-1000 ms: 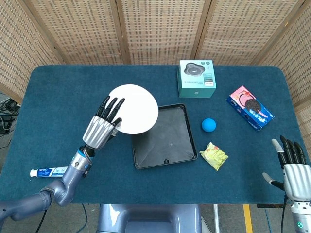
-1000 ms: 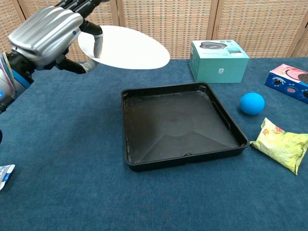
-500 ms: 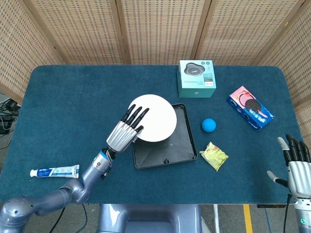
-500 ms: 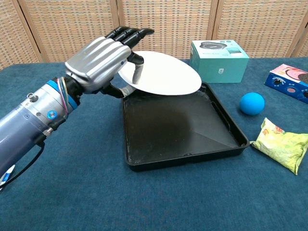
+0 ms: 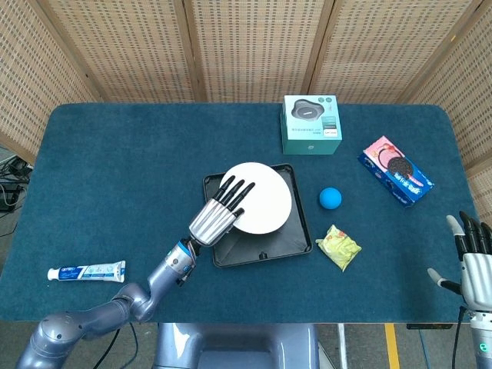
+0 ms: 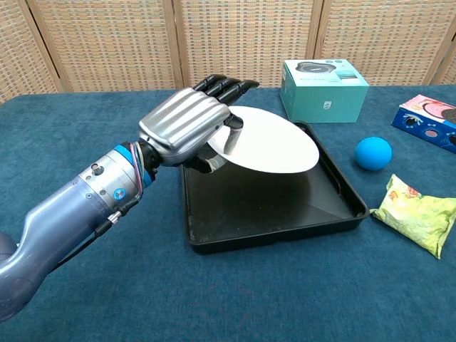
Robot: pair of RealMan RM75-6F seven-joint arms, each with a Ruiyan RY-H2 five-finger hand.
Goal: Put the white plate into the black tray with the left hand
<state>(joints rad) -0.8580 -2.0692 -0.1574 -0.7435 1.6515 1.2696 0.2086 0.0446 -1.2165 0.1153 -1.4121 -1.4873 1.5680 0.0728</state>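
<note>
The left hand (image 6: 187,127) covers the near-left edge of the white plate (image 6: 274,140), so its grip underneath is hidden; the index finger lies on top and the plate is pinched, held above the black tray (image 6: 285,221) and tilted. In the head view the plate hides much of the tray's floor. The right hand (image 5: 477,259) is cut off at the frame corner, fingers spread, holding nothing. To the tray's right sit a blue ball (image 5: 330,198) and a yellow snack packet (image 5: 339,247) (both just beside it); a teal box (image 5: 311,124) stands behind, a cookie box (image 5: 395,171) farther right, a toothpaste tube (image 5: 85,271) well apart at the near-left table edge.
</note>
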